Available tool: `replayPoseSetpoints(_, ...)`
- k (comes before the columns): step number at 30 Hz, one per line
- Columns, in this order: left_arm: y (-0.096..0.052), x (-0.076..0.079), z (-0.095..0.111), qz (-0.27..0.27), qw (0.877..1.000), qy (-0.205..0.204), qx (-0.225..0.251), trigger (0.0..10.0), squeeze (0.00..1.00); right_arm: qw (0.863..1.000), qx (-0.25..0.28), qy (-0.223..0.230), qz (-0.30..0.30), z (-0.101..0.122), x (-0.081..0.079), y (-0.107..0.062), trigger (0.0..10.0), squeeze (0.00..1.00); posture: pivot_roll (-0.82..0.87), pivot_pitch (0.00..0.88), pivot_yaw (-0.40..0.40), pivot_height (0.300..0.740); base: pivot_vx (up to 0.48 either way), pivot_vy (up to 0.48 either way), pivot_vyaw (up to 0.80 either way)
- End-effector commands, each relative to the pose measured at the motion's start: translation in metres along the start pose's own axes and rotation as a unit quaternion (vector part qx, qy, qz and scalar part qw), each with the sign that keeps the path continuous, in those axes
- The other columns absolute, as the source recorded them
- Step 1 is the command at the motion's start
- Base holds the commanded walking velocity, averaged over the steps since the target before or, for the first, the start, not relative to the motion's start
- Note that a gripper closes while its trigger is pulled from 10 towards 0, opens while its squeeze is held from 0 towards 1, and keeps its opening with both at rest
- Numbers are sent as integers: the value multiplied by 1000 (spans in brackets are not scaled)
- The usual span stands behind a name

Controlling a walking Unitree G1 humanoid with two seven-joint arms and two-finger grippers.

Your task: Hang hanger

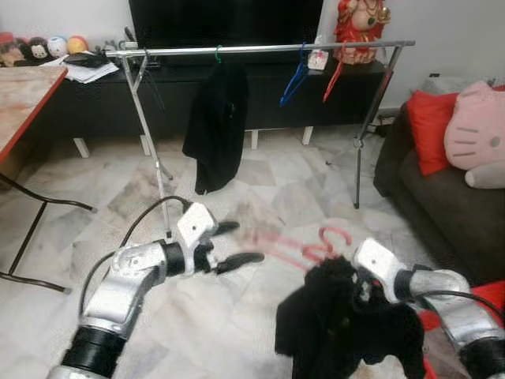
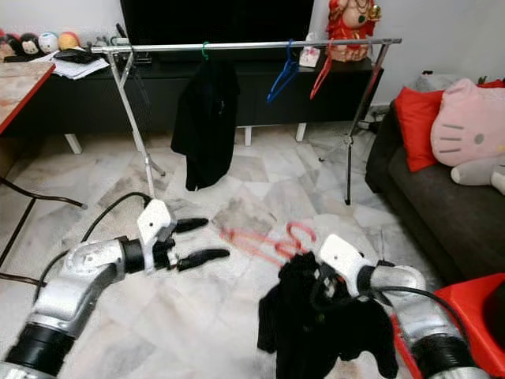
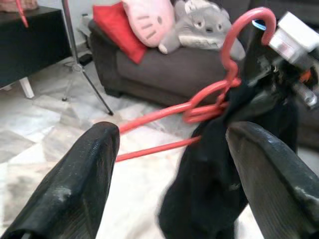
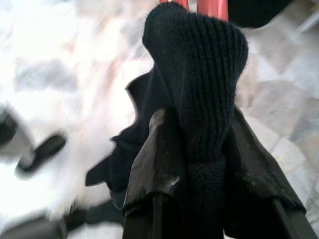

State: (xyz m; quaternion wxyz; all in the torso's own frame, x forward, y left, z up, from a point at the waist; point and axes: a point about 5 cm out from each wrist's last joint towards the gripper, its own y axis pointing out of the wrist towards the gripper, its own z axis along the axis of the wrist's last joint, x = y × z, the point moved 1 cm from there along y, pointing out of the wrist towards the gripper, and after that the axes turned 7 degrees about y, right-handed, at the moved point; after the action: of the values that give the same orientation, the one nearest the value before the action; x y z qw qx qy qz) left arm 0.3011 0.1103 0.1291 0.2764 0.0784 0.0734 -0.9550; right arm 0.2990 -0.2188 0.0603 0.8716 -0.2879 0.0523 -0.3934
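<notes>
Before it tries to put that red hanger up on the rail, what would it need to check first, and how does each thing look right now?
1. Right end effector gripping black garment: ok.
2. Red hanger carried along with the garment: ok.
3. Left end effector open, free to help: ok.
4. Free stretch on the rail: ok.
5. Hanger hook turned towards the rail: cannot tell.

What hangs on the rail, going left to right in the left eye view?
Black garment on a green hanger → empty blue hanger → empty red hanger, all on the clothes rail.
</notes>
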Motion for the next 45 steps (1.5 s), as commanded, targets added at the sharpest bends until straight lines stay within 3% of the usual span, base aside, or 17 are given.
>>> replayPoseSetpoints(1,-3,-2,-11,40,999,-5,-11,10000,0,997,41,-2,-58,25,14,1,0,0,-75,6,-50,740,0,0,0)
replayPoseSetpoints(4,-3,-1,-15,51,999,-10,-16,10000,0,995,48,3,-83,31,17,2,0,0,-75,7,-50,740,0,0,0)
replayPoseSetpoints(5,-2,0,-23,75,997,-11,-27,10000,0,990,83,38,-111,48,21,6,0,0,-75,8,-47,740,0,0,0)
replayPoseSetpoints(7,-1,1,-30,93,995,-11,-36,10000,0,986,106,53,-118,62,21,8,0,0,-75,8,-48,740,0,0,0)
replayPoseSetpoints(11,0,3,-40,116,992,-4,-52,10000,0,986,121,46,-105,78,17,11,0,0,-75,8,-47,740,0,0,0)
replayPoseSetpoints(16,-2,2,-63,146,983,42,-104,10000,0,987,136,22,-83,104,17,13,0,0,-85,3,-48,740,0,0,0)
replayPoseSetpoints(18,-3,1,-67,157,981,35,-107,10000,0,987,138,18,-82,107,16,14,0,0,-85,3,-48,740,0,0,0)
replayPoseSetpoints(22,-4,1,-79,189,974,29,-120,10000,0,987,147,19,-67,123,7,19,0,0,-88,0,-53,740,0,0,0)
replayPoseSetpoints(24,-2,5,-81,180,974,49,-130,10000,0,987,148,13,-60,127,4,20,0,0,-88,0,-53,740,0,0,0)
replayPoseSetpoints(25,1,12,-88,163,973,78,-146,10000,0,986,158,10,-46,135,-1,22,0,0,-88,0,-53,740,0,0,0)
replayPoseSetpoints(29,3,17,-95,156,970,98,-158,10000,0,986,164,7,-38,145,-6,25,0,0,-89,0,-52,740,0,0,0)
replayPoseSetpoints(31,5,22,-102,142,963,142,-179,10000,0,984,174,8,-25,154,-14,28,0,0,-89,0,-51,740,0,0,0)
replayPoseSetpoints(33,5,24,-107,143,958,159,-192,10000,0,984,179,10,-18,157,-21,31,0,0,-89,0,-51,740,0,0,0)
replayPoseSetpoints(41,4,28,-113,158,952,176,-195,10000,0,982,187,18,-1,168,-37,35,0,0,-96,0,-45,740,0,0,0)
replayPoseSetpoints(43,6,27,-112,163,945,207,-192,10000,0,981,190,15,19,173,-49,38,0,0,-97,0,-47,740,0,0,0)
replayPoseSetpoints(45,8,27,-113,171,944,206,-193,10000,0,982,186,7,35,173,-59,42,0,0,-97,0,-47,740,0,0,0)
